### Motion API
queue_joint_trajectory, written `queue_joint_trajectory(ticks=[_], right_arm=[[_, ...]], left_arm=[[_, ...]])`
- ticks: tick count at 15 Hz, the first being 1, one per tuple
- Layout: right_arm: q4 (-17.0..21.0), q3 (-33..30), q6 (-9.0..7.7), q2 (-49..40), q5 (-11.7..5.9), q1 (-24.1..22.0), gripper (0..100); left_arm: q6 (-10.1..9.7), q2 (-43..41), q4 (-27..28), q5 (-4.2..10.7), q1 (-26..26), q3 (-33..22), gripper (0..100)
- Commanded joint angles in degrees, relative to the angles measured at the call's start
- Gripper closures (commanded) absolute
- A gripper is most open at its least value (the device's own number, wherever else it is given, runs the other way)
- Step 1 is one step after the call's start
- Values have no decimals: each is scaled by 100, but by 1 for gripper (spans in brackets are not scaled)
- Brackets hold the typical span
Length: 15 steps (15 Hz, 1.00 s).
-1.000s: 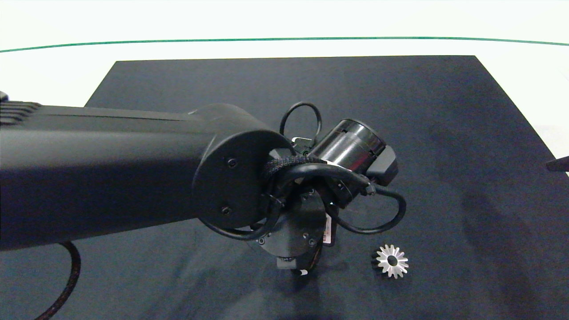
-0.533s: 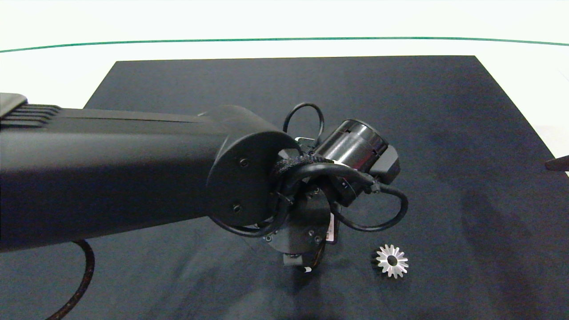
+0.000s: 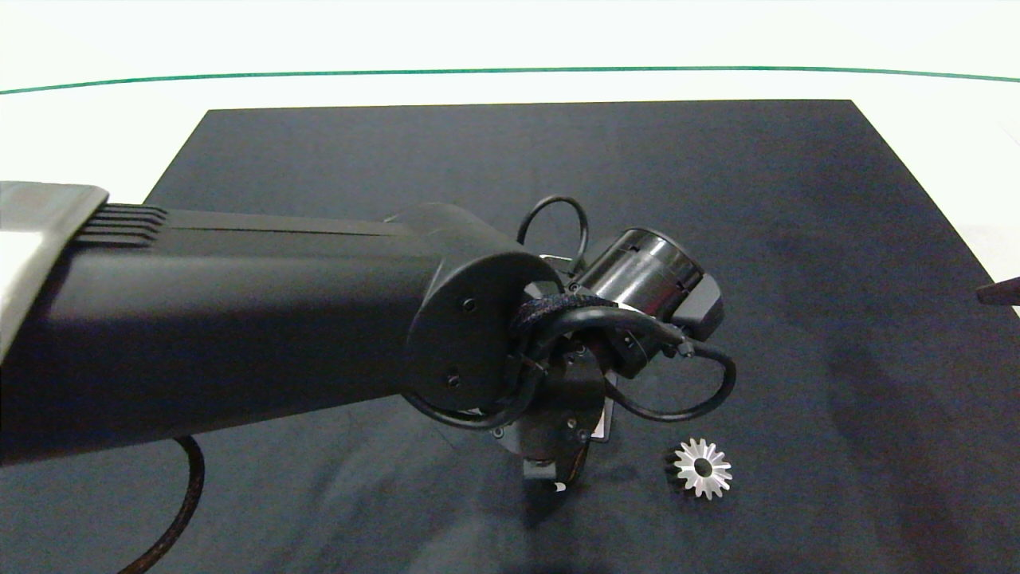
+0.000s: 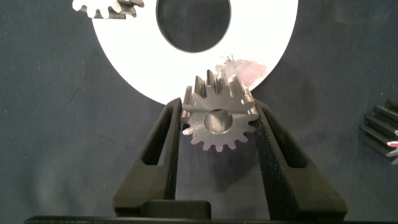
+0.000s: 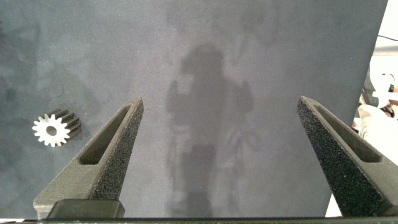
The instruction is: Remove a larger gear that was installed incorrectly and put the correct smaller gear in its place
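Larger gear (image 4: 218, 119) clamped in left claw (image 4: 217, 130), hole facing camera.

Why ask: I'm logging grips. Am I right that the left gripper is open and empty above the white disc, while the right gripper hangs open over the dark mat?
Not quite. The left wrist view shows the left gripper shut on the larger gear at the edge of the white disc, not open and empty. The right gripper is indeed open over the dark mat.

The larger gear (image 4: 219, 119) looks like dull grey metal; the white disc (image 4: 130, 56) under it is smooth. The mat (image 3: 717, 239) is matt dark cloth. Gripper pads (image 5: 339, 143) look rough, foamy.
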Motion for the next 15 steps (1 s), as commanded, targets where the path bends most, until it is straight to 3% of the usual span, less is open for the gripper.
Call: queue_joint_trajectory(ticks=[1,15], right_arm=[[27,2,-6,15,1,1,0],[27,11,-33,6,54,10,0]], left_arm=[[-48,4,25,21,24,18,100],[-40,119,33,21,33,-131,100]])
